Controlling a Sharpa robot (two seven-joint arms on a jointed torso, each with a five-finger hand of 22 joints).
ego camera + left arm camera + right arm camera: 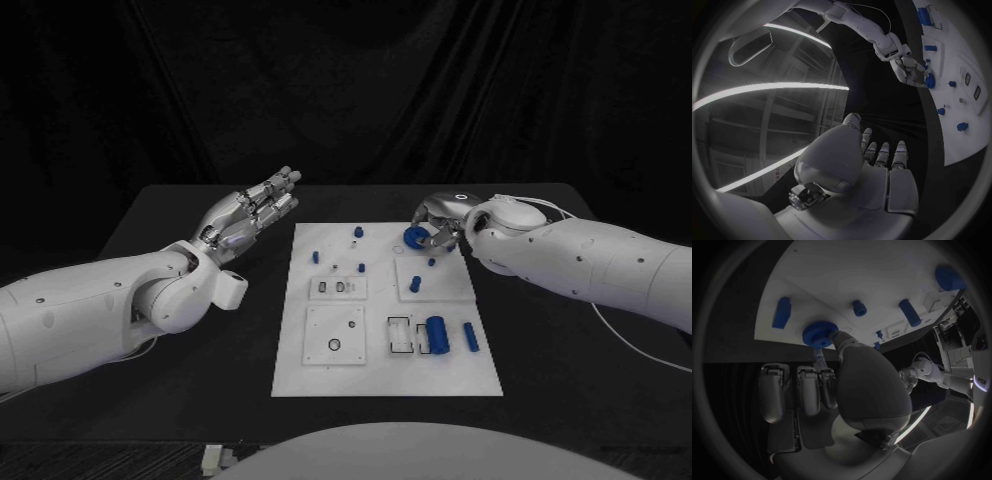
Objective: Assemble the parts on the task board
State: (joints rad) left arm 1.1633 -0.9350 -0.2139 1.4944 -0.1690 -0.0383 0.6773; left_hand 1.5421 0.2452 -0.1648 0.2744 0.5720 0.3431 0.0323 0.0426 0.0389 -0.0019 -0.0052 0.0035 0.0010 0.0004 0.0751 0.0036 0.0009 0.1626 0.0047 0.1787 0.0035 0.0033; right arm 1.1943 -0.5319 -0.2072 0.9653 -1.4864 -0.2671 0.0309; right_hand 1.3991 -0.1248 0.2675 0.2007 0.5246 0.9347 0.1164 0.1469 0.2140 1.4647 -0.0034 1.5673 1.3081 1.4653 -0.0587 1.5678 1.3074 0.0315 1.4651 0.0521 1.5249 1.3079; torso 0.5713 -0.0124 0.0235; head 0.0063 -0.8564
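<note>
The right robot hand [444,222] sits at the 1 o'clock corner of the white task board [382,375]. It pinches a round blue gear [415,237] with a toothed rim, right at the board's far edge. The left robot hand [254,213] is off the board at 10 o'clock, above the black counter [173,300]. Its fingers are straight and side by side, and it holds nothing. A big blue cylinder [436,334] lies on the board at 5 o'clock.
</note>
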